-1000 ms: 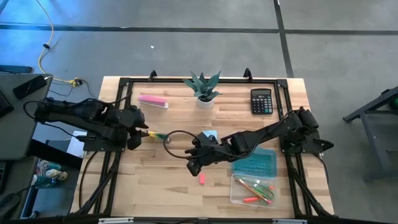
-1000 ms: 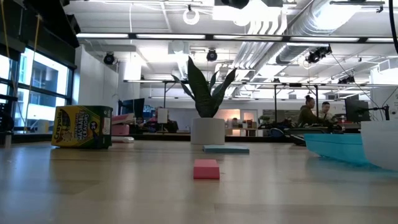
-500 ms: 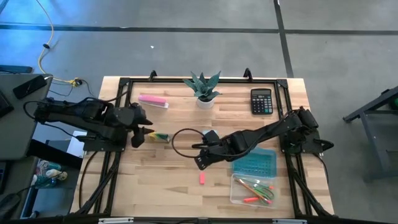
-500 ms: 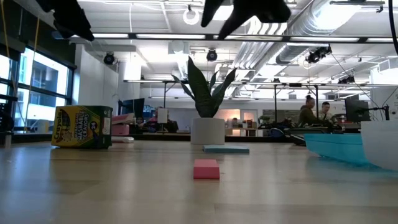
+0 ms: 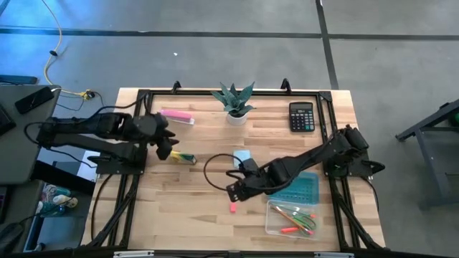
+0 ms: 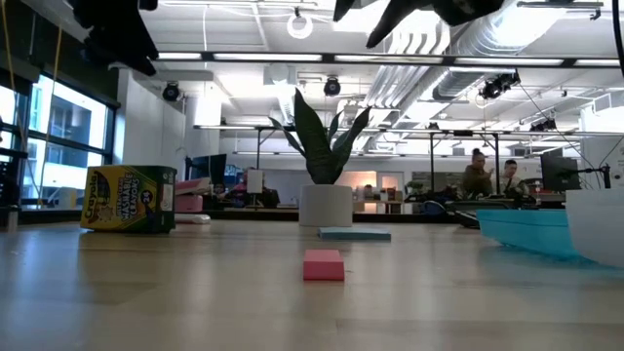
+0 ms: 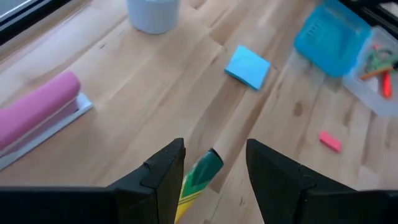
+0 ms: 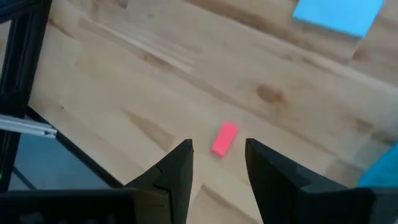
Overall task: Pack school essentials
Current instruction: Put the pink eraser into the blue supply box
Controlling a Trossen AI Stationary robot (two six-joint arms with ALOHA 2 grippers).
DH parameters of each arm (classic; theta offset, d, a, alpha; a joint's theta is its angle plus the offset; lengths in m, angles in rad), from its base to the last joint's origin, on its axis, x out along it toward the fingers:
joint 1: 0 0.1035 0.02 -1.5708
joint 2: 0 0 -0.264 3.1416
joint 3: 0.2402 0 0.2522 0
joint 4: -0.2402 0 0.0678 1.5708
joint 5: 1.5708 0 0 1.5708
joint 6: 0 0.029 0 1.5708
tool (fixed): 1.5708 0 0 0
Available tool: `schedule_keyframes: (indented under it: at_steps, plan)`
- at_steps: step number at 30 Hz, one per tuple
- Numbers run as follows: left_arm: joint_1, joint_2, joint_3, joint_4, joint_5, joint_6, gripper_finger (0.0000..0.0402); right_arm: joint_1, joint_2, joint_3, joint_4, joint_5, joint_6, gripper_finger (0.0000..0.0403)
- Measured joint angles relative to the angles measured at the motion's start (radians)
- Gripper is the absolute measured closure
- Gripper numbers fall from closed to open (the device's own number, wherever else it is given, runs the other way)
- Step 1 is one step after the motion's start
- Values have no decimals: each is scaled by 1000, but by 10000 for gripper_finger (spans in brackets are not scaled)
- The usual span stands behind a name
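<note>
**Both grippers open and empty above the table**

Right gripper [image 8: 216,163] parted, holding nothing, above the small red eraser [image 8: 224,138]; blue notepad [image 8: 339,15] beyond. Left gripper [image 7: 214,163] likewise apart and empty over the crayon box [image 7: 198,178]. Overhead and left wrist views: clear tray [image 5: 290,218] holding pens and scissors [image 5: 300,216]. Low view: plant pot [image 6: 325,206] behind eraser.

On the surface [image 5: 179,190] lie one crayon box [image 5: 183,158], one blue notepad [image 5: 242,155], one red eraser [image 5: 233,207], one calculator [image 5: 301,117], one potted plant [image 5: 234,100], one pink bar [image 5: 176,115], one clear tray [image 5: 275,226] and one blue basket [image 5: 300,189].
</note>
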Motion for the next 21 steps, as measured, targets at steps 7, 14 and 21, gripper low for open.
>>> schedule_keyframes:
  at_steps: [7, 14, 21]
  plan:
    - [45, 0, 0, 0, 0, -10, 241, 53, 0, 0, 0, 15, 74, 265]
    - [56, 0, 0, 0, 21, 20, 241, 77, 28, 1, -1, 37, 165, 265]
    - [56, 0, 0, 0, 104, 83, 241, 74, 75, 1, 61, 14, 263, 265]
